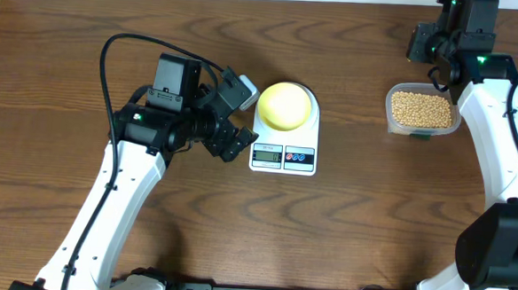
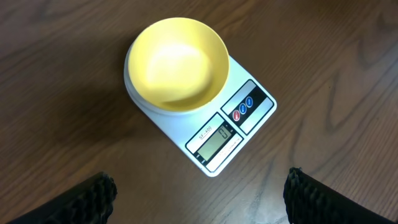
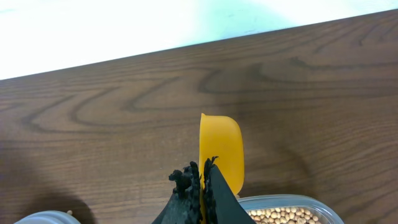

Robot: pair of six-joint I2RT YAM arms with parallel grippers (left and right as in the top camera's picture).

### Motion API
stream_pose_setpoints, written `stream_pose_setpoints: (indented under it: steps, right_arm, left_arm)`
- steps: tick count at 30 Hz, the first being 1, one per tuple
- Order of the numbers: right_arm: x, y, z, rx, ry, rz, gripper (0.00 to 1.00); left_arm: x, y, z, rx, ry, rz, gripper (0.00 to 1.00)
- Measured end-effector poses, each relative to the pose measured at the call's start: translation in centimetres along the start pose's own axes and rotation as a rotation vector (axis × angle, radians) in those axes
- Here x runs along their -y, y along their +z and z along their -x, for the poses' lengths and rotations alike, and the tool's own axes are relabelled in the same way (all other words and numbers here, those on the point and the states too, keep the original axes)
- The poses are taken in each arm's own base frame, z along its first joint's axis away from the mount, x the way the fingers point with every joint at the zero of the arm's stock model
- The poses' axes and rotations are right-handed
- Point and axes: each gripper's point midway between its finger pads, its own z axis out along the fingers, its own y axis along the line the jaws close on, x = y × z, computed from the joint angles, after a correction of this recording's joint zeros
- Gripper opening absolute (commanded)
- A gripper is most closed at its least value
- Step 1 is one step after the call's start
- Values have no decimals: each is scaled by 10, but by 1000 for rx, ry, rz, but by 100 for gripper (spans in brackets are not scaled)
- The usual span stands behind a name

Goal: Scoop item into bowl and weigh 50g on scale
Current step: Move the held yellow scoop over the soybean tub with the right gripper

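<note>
The pale-yellow bowl (image 1: 285,105) stands empty on the white scale (image 1: 283,157), whose display faces the table's front. My left gripper (image 1: 245,118) hovers just left of the scale, open, with nothing between its fingers (image 2: 93,199). In the left wrist view the bowl (image 2: 177,62) and scale (image 2: 245,115) lie ahead of it. My right gripper (image 3: 202,171) is shut on the handle of a bright yellow scoop (image 3: 221,146) that points away over the wood. The tan beans (image 1: 422,107) fill a clear tub (image 1: 391,116) at the right. The tub's rim (image 3: 283,200) shows just under the scoop.
The right arm (image 1: 487,113) runs down the table's right side, past the tub. The left arm (image 1: 124,182) crosses the left half. A grey round edge (image 3: 37,218) shows at the lower left of the right wrist view. The table's far edge lies beyond the scoop.
</note>
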Motion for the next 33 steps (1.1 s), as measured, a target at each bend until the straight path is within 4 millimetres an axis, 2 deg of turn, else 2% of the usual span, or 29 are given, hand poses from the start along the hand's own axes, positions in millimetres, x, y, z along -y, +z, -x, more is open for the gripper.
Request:
stream_pose_setpoints:
  steps: [8, 14, 21, 27, 29, 33]
  right_arm:
    - [0, 0, 0, -1, 0, 0, 1]
    - [2, 0, -11, -46, 0, -9, 1]
    - [5, 0, -14, -58, -1, -23, 1]
    - [24, -8, -49, -210, 5, -85, 1]
    - [33, -15, -50, -243, 15, -106, 1]
    - [48, -39, -40, -279, 31, -140, 1]
  left_arm:
    - [-4, -1, -1, -3, 47, 12, 88]
    - [-4, -1, -1, -3, 62, 12, 88]
    - [-4, -1, -1, -3, 66, 12, 88]
    - [-4, -1, -2, -4, 65, 12, 88]
    - [-4, -1, -2, -5, 65, 14, 88]
    - [-4, -1, -2, -5, 65, 14, 88]
